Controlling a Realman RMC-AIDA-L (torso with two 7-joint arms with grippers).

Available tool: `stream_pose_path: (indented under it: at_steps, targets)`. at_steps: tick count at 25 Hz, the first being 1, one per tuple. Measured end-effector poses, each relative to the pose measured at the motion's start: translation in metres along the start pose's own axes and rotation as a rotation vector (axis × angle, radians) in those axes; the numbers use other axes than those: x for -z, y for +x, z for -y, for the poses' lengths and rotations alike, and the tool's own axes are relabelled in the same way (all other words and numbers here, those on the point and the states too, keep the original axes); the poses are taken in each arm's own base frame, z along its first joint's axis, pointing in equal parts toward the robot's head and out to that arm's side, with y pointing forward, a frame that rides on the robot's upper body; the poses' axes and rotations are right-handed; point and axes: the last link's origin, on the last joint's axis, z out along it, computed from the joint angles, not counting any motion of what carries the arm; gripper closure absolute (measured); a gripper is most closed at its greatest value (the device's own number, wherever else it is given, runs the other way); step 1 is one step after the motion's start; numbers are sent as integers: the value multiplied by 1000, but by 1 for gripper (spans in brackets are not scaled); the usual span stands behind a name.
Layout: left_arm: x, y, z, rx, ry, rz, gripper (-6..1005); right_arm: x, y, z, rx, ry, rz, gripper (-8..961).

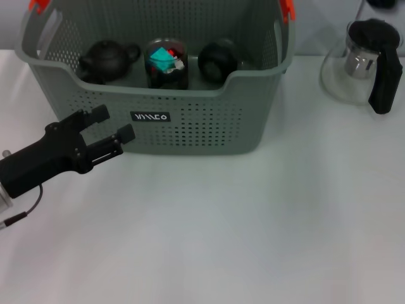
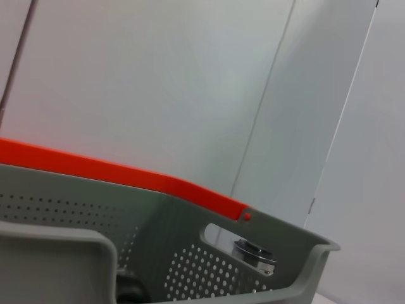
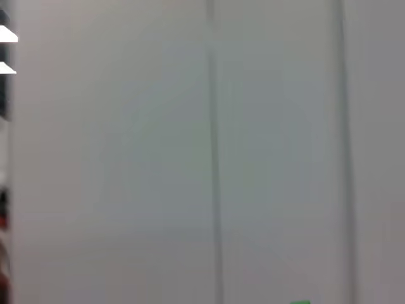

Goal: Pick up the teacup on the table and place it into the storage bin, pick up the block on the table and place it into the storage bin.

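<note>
One storage bin beyond left gripper

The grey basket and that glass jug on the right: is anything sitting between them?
No. In the head view only bare white table separates the storage bin from the glass pitcher.

L hand low, fingers apart, empty; R arm unseen.
</note>
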Motion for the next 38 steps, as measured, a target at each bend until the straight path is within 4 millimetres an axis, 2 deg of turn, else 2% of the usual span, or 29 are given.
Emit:
stream_pose_path:
  at_steps: [6,9,12,14,18,24,30,38]
  targets:
    - [2,0,0,4,8,-4,169,-55,-44,36,-73,281,-335,817]
    - [2,-1,1,7,10,0,169,-81,-56,53,-56,411,-468,816]
    - [2,-1,1,18,12,3,169,-113,-59,65,30,506,-602,816]
    - [2,0,1,25,11,2,169,-135,-53,69,84,537,-698,816]
    - [4,0,1,30,16,-6,169,-171,-24,79,160,574,-864,817]
    - [4,-2,2,33,23,-2,169,-203,29,94,211,593,-900,817]
    - [4,-2,1,37,24,-5,169,-220,54,92,184,572,-817,817]
    - [2,-1,2,33,21,-7,169,-218,79,92,170,577,-804,817]
